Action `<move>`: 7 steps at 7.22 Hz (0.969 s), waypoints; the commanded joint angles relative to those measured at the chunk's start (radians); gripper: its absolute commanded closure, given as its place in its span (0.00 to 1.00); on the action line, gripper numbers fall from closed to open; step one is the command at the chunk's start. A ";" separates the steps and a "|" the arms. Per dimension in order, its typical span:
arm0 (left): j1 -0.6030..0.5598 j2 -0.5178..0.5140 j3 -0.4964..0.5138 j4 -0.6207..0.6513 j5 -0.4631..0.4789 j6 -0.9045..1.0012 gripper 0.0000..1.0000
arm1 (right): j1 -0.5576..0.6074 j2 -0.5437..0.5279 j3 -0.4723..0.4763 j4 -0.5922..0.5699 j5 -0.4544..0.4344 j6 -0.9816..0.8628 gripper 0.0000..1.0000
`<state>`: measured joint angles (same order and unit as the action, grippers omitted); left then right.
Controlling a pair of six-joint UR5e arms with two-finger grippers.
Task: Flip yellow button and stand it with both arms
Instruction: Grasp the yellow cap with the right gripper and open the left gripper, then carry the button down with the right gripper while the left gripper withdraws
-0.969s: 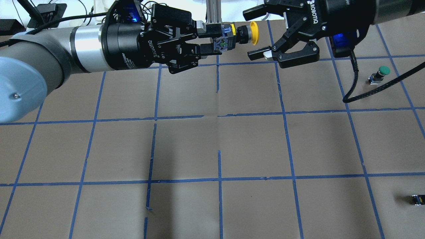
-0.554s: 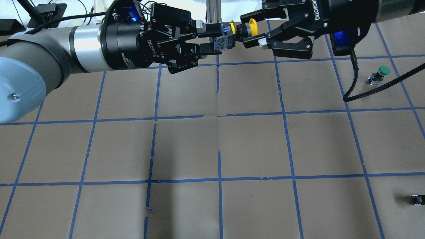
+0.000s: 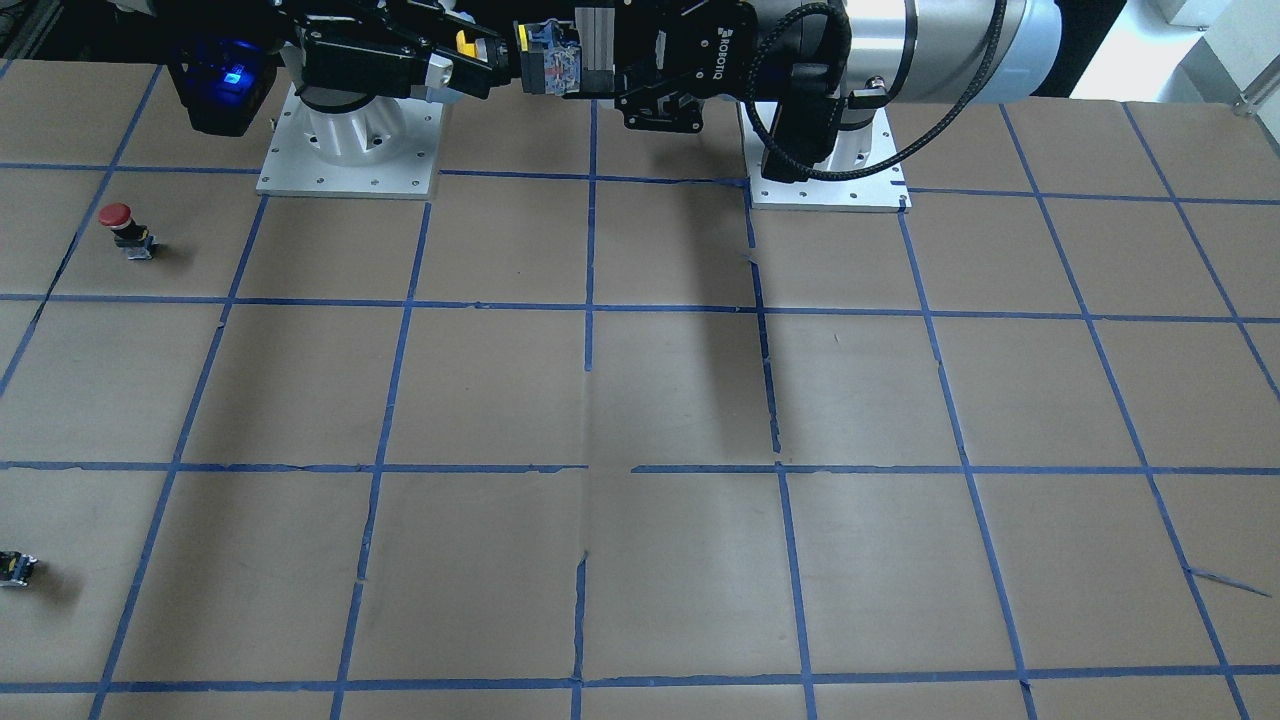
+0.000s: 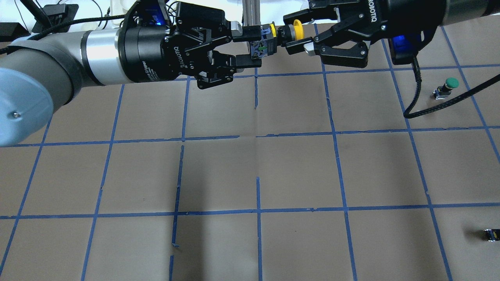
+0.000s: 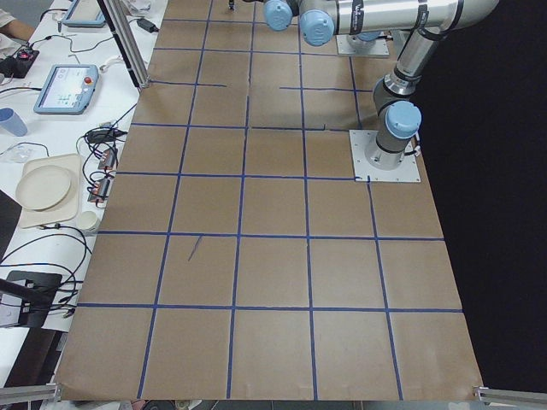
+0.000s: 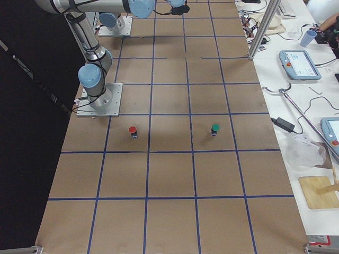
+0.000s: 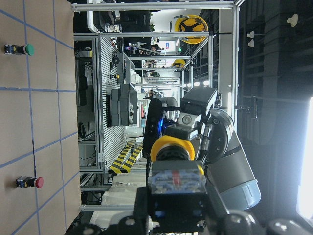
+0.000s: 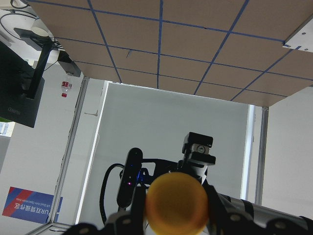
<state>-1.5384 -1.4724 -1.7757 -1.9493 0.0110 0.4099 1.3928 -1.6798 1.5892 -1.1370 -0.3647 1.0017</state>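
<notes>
The yellow button (image 4: 298, 28) hangs high over the far middle of the table, lying sideways between both grippers, cap towards the right arm. My right gripper (image 4: 291, 36) is shut on its neck just behind the cap. My left gripper (image 4: 252, 47) is around the blocky body, its jaws slightly parted, the lower finger a little off the body. In the front-facing view the button (image 3: 548, 45) sits between the right gripper (image 3: 478, 58) and the left gripper (image 3: 590, 50). The left wrist view shows the button (image 7: 172, 152); the right wrist view shows its cap (image 8: 177, 200).
A green-capped button (image 4: 449, 85) stands at the right. A red-capped button (image 3: 120, 222) stands near the right arm's base plate (image 3: 300, 180). Its small dark body shows at the near right. The brown table (image 4: 297, 171) has a blue tape grid.
The right gripper moved in and shut on the button's neck. The left gripper's jaws have since spread slightly off the body.
</notes>
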 commanded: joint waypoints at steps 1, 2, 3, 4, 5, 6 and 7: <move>0.009 0.000 0.013 0.003 0.018 -0.037 0.01 | -0.015 0.002 0.000 -0.019 -0.011 -0.002 0.81; 0.020 -0.008 0.013 0.036 0.050 -0.063 0.01 | -0.043 0.000 0.000 -0.093 -0.079 -0.021 0.81; 0.036 -0.011 0.015 0.096 0.160 -0.100 0.01 | -0.057 0.000 -0.002 -0.125 -0.112 -0.044 0.81; 0.053 -0.022 0.013 0.204 0.281 -0.179 0.01 | -0.072 0.002 -0.002 -0.148 -0.225 -0.113 0.80; 0.054 -0.025 0.016 0.292 0.376 -0.242 0.01 | -0.081 0.002 0.000 -0.138 -0.400 -0.303 0.80; 0.054 -0.029 0.022 0.315 0.394 -0.272 0.01 | -0.083 0.002 -0.003 -0.151 -0.537 -0.407 0.80; 0.055 -0.054 0.077 0.326 0.399 -0.325 0.01 | -0.095 0.005 0.000 -0.152 -0.644 -0.574 0.80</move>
<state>-1.4853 -1.5060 -1.7409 -1.6523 0.3848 0.1432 1.3092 -1.6772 1.5878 -1.2838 -0.8634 0.6070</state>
